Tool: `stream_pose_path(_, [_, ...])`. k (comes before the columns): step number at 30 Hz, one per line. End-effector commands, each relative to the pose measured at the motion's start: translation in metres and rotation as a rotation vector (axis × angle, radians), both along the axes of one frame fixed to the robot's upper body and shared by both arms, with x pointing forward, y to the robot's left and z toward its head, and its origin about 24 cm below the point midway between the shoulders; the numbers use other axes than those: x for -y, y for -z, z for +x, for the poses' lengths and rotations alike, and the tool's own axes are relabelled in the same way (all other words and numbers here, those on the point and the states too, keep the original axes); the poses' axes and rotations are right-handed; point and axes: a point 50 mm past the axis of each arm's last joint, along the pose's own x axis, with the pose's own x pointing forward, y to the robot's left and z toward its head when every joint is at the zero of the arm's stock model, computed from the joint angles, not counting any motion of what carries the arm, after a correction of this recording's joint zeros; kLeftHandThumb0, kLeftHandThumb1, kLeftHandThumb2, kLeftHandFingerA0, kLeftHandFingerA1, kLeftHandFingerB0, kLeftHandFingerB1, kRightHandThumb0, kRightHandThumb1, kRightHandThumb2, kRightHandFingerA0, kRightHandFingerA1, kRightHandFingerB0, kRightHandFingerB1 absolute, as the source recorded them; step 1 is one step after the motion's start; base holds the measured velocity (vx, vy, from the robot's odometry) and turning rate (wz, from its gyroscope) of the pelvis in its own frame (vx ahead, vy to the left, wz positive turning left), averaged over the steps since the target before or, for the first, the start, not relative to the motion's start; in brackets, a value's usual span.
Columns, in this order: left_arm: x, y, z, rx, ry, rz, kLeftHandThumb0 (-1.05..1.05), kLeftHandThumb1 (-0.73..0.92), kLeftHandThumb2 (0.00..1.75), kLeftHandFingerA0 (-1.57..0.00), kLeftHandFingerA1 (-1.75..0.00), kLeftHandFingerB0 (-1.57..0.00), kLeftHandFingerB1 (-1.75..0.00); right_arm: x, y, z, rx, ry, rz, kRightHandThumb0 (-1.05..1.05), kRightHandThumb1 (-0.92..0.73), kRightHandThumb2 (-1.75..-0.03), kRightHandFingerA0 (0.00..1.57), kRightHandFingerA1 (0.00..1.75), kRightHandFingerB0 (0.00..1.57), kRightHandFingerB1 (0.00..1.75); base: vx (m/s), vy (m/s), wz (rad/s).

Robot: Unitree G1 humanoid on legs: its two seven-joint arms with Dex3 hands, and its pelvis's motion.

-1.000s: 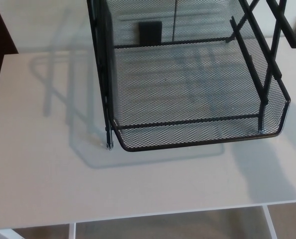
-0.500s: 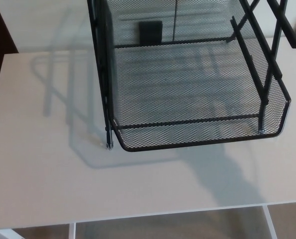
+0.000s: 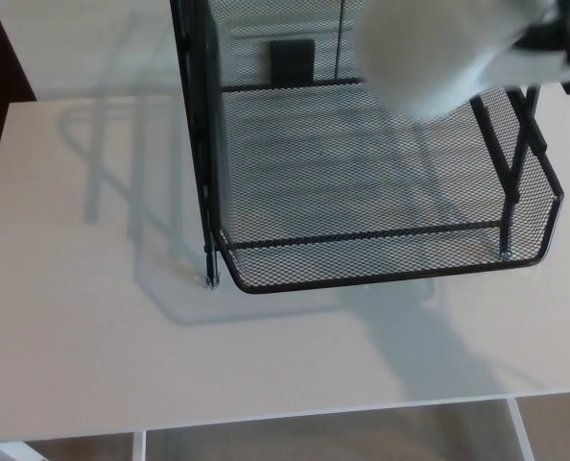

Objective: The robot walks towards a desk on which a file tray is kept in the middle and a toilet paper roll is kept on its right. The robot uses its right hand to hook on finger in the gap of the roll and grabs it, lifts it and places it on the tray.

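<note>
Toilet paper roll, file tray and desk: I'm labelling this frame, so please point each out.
toilet paper roll [image 3: 429, 53], head view, on its blurred white side.
file tray [image 3: 381, 274], head view, on its front mesh rim.
desk [image 3: 93, 317], head view, on bare top.

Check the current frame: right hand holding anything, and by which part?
Likely the toilet paper roll, a white blur over the file tray. The right hand barely shows; the hold point cannot be told.

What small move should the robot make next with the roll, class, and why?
Probably lower it straight down: the blurred white toilet paper roll hangs over the black mesh file tray, whose floor beneath looks bare. The right hand barely shows at the edge.
</note>
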Motion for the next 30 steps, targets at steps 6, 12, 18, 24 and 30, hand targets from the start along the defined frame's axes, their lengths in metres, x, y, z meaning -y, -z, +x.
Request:
stream_pose_path(6, [-0.005,-0.004,0.000,0.003,0.012,0.046,-1.04,0.92,0.82,-0.22,-1.00,-0.17,-0.92,-0.016,0.037,0.006,-0.101,-0.053,-0.171,-0.17,-0.59,-0.87,0.95,1.42,0.98,0.80,0.00,0.000,0.00])
stream_pose_path(12, [-0.004,-0.005,0.002,0.009,0.029,0.039,-1.05,0.92,0.82,-0.19,-1.00,-0.13,-0.91,-0.021,0.045,0.006,-0.134,-0.077,-0.203,-0.27,-0.63,-0.72,0.85,1.53,0.87,0.71,0.00,0.000,0.00])
stream_pose_path(18, [-0.004,-0.005,0.002,0.017,0.002,0.026,-1.02,0.92,0.75,-0.21,-1.03,-0.14,-0.93,-0.025,0.036,0.007,-0.210,-0.045,-0.205,-0.38,-0.62,-0.59,0.65,0.88,0.27,0.36,0.00,0.000,0.00])
stream_pose_path(24, [-0.003,-0.005,0.002,0.016,0.020,0.026,-1.01,0.92,0.76,-0.20,-1.01,-0.13,-0.91,-0.027,0.000,0.003,-0.057,-0.089,-0.228,-0.81,-0.47,-0.91,0.01,0.42,0.00,0.27,0.00,0.000,0.00])
stream_pose_path(30, [-0.005,-0.007,0.002,0.018,0.010,0.031,-1.01,0.92,0.78,-0.22,-1.03,-0.15,-0.93,-0.031,-0.037,0.001,-0.174,-0.063,-0.189,-0.76,-0.44,-0.86,0.02,0.34,0.05,0.32,0.00,0.000,0.00])
